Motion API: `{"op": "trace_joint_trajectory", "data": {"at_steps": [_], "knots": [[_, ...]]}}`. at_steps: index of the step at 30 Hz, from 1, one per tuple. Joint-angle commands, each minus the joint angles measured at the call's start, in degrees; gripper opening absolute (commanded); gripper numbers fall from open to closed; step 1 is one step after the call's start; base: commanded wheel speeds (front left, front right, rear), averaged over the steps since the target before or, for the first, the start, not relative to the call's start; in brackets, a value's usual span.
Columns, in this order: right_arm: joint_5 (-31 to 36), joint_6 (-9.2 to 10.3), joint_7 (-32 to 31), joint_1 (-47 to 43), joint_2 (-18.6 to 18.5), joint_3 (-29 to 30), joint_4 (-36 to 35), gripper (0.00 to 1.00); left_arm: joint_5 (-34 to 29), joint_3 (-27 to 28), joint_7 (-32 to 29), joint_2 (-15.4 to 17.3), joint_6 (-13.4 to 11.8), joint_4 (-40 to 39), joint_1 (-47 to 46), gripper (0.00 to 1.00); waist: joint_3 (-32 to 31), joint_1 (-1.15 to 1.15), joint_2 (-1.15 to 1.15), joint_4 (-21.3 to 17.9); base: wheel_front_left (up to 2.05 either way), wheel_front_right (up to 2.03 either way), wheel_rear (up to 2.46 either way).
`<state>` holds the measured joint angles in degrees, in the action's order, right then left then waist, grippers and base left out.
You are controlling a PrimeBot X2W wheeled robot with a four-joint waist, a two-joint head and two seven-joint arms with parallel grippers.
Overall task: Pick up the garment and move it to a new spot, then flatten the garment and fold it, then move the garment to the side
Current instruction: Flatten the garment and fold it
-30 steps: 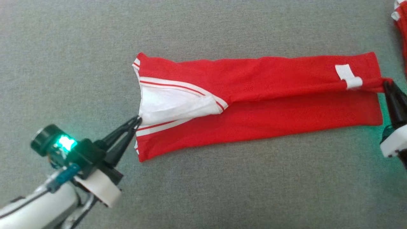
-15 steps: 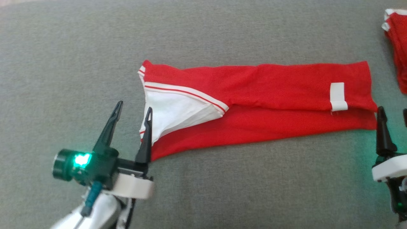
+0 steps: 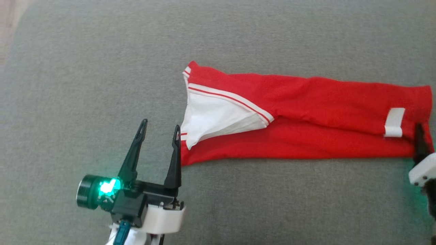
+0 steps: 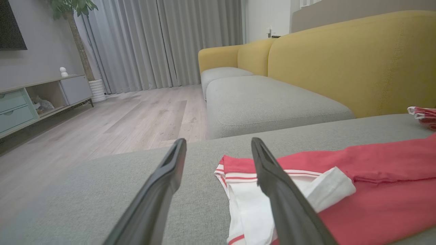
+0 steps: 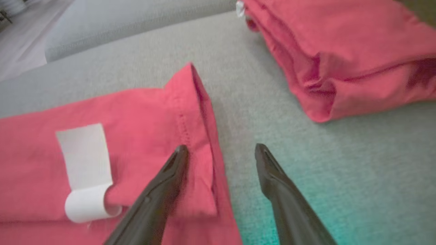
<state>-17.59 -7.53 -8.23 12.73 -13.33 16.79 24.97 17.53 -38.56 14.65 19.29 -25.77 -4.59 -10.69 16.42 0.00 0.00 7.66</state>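
Red fabric garment with white trim (image 3: 306, 119) lies on the grey sofa cushion (image 3: 102, 68), at three o'clock of the spread left fingers (image 3: 175, 153); spread right fingers (image 5: 163, 183) straddle its three o'clock hem

Before me the grey sofa seat (image 3: 102, 68) carries a flat red garment (image 3: 323, 102) and, apart, a folded red pile (image 5: 340, 51).

The left gripper (image 3: 160, 125) stands at the lower left of the head view, fingers spread wide and pointing up. The right gripper (image 5: 221, 147) sits at the right edge, fingers likewise apart.
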Motion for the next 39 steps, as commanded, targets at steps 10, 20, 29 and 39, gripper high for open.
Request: {"op": "trace_joint_trajectory", "data": {"at_steps": [10, 20, 29, 39], "knots": [[-4.09, 0.04, -4.1, -1.83, -4.4, -0.95, -3.55, 0.0, -5.33, 10.39, 0.34, -4.26, 5.79, -0.88, 3.37, 1.0, -0.81, 0.0, 0.0, -0.6, 0.0, 0.0, 0.0], [-3.01, 0.04, -7.42, 1.66, -13.92, 0.45, -12.49, 0.0, -8.39, 14.32, 0.35, -6.3, 10.02, -0.59, 4.21, 1.0, 0.01, 0.0, 0.0, -3.3, 0.0, 0.0, 0.0], [-9.82, 0.04, -14.19, 3.52, -9.14, -7.31, -36.14, 0.0, -10.2, 16.33, 0.35, -8.85, 12.78, 0.36, 4.85, 1.0, 0.17, 0.0, 0.0, -3.7, 0.0, 0.0, 0.0], [-7.9, 0.04, -14.61, 4.69, 5.33, -25.08, -41.97, 0.0, -11.64, 18.03, 0.35, -11.31, 15.6, 1.27, 4.5, 1.0, 0.69, 0.0, 0.0, -1.92, 0.0, 0.0, 0.0]]}}
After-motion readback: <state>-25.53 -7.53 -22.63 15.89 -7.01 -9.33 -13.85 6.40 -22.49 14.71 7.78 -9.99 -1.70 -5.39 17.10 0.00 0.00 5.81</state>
